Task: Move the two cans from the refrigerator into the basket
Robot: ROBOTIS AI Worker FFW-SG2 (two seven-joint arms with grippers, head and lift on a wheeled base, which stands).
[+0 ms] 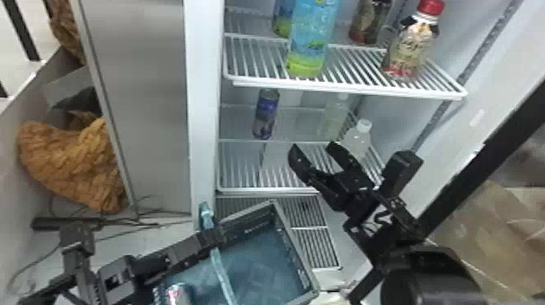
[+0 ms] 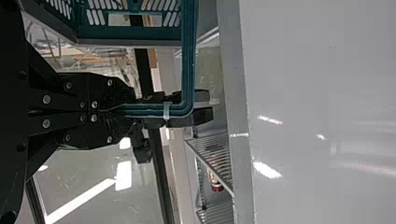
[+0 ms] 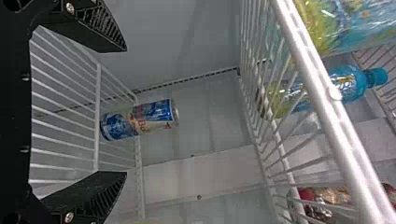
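My left gripper is shut on the handle of the blue-green basket; the left wrist view has the gripper pinching the handle below the basket wall. One can lies inside the basket. The other, a blue and purple can, stands upright on the refrigerator's middle shelf. My right gripper is open, in front of and to the right of that can. In the right wrist view the can shows beyond the open gripper, touching neither finger.
Clear bottles stand behind the right gripper on the same shelf. The wire shelf above holds a tall blue-green bottle and a red-capped bottle. The refrigerator's left edge post rises beside the can.
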